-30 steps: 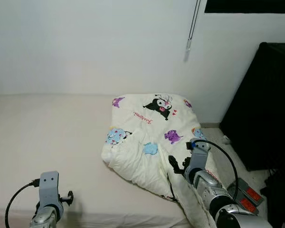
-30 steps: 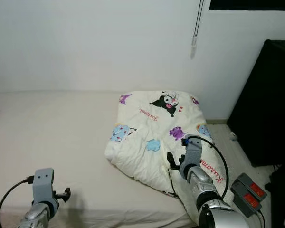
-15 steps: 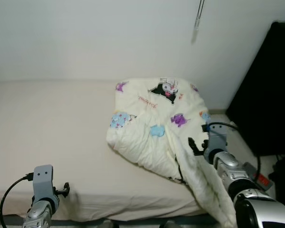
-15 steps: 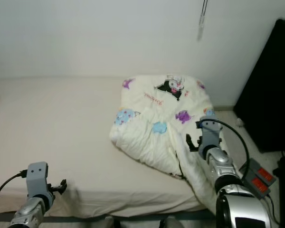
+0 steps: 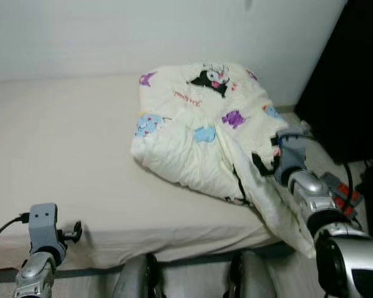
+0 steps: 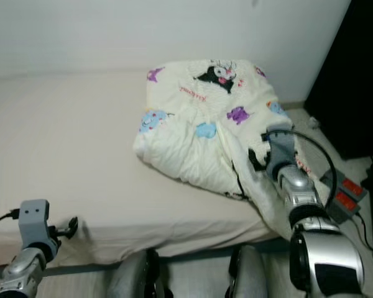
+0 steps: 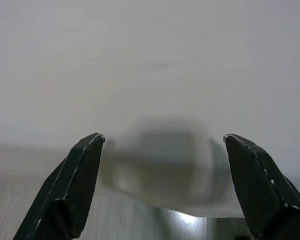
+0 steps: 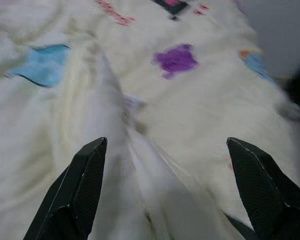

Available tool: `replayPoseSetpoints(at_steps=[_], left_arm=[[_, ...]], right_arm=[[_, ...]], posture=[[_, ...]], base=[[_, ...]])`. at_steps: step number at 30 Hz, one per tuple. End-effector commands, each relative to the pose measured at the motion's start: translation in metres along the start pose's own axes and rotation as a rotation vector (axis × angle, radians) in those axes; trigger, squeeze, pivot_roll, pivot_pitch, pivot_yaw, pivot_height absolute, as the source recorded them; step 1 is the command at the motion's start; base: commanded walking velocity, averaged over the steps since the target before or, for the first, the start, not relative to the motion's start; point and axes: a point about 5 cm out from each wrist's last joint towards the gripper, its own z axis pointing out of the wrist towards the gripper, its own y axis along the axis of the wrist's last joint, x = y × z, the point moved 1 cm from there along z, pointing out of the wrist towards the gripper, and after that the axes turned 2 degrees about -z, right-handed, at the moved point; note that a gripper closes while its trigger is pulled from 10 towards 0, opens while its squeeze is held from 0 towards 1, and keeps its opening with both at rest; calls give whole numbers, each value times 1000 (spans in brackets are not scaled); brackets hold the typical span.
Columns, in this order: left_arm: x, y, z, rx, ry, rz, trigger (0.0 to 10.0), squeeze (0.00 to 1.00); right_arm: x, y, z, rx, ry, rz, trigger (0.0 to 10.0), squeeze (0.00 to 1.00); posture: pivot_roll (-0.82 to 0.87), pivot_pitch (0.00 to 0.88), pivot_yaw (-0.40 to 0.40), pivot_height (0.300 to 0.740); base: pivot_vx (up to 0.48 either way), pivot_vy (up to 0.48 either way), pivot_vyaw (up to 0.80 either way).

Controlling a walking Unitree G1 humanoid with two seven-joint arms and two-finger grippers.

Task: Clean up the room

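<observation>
Right gripper (image 8: 165, 190) spread wide over quilt (image 5: 199, 130); left gripper (image 7: 165, 190) spread.

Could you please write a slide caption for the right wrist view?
Open right gripper poised over the cartoon-print comforter.

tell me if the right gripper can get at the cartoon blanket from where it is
Probably yes. The right gripper is open and hangs right over the blanket where it spills off the bed corner, folds between its fingers, nothing in between.
</observation>
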Motion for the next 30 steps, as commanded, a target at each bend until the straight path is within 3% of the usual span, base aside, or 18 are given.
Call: replayPoseSetpoints(at_steps=[1, 7, 8, 10, 13, 15, 18, 23, 25, 30], left_arm=[[3, 0, -4, -6, -17, 28, 10000, 0], [1, 0, -6, -13, -33, 39, 10000, 0], [-1, -4, -11, -12, -50, 60, 10000, 0], [-1, -4, -11, -12, -50, 60, 10000, 0], [-1, -7, -17, -8, -60, 69, 10000, 0], [0, -10, -22, -1, -68, 79, 10000, 0], [0, -10, -23, 1, -70, 83, 10000, 0], [0, -10, -25, 6, -74, 88, 10000, 0], [-3, -11, -26, 9, -85, 97, 10000, 0], [-9, -11, -26, 14, -98, 107, 10000, 0]], right_arm=[[8, 4, 2, -21, 69, 41, 10000, 0], [12, 4, 3, -22, 110, 65, 10000, 0], [5, 0, 1, -14, 65, 118, 10000, 0], [5, 0, 1, -14, 65, 118, 10000, 0], [-6, -10, -4, 37, -13, 95, 10000, 0], [-18, -24, -10, 141, -98, 21, 10000, 0], [-19, -29, -12, 172, -104, 22, 10000, 0], [-11, -37, -13, 221, -13, 50, 10000, 0], [10, -46, -15, 267, 193, 94, 10000, 0], [24, -50, -18, 286, 368, 146, 10000, 0]], posture=[[163, 295, 51, 545], [166, 299, 51, 535], [179, 315, 54, 535], [179, 315, 54, 535], [188, 323, 56, 535], [193, 326, 58, 535], [194, 325, 58, 535], [194, 324, 58, 535], [190, 317, 56, 535], [181, 308, 55, 535]], base=[[0, 0, 0], [0, 0, 0], [0, 0, 0], [0, 0, 0], [0, 0, 0], [0, 0, 0], [0, 0, 0], [0, 0, 0], [0, 0, 0], [0, 0, 0]])
